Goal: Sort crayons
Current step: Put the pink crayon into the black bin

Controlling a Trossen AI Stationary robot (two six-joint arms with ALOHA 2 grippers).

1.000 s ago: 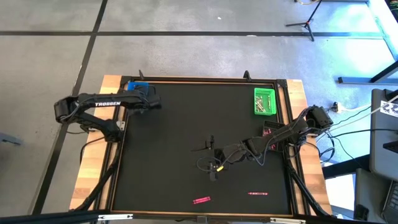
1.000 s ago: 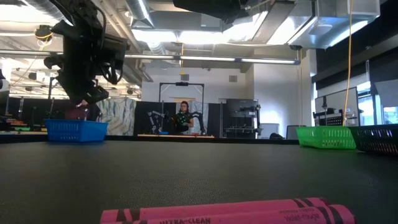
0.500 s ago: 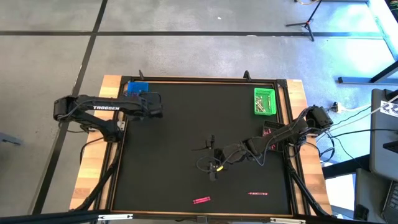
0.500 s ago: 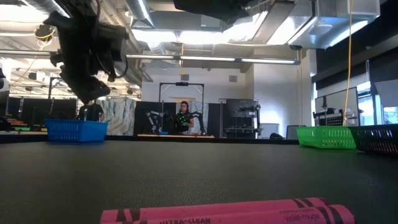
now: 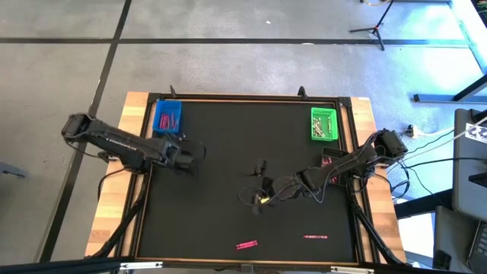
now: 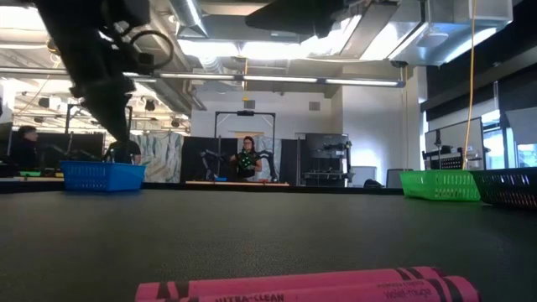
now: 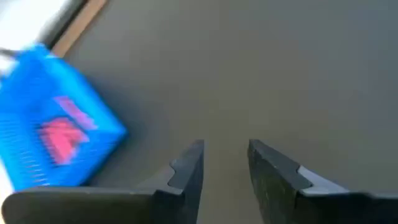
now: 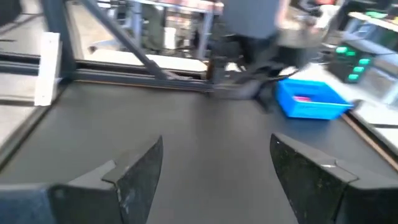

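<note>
Two pink crayons lie on the black mat near its front edge, one left of the other; the low view shows one close up. Several more pink crayons lie in the blue tray at the far left. The green tray at the far right also holds crayons. My left gripper hangs open above bare mat, nearer than the blue tray, with nothing between its fingers. At mid-table my right gripper stands wide open over the mat, also with nothing in it.
A dark basket stands at the right edge, nearer than the green tray. A raised frame runs around the mat. Bare mat lies between the two grippers and toward the front edge. People show in the room beyond the table.
My left gripper has swung from above the blue tray toward the table's near edge and a little toward mid-table, turning as it went. The tray and the crayons in it now show uncovered.
</note>
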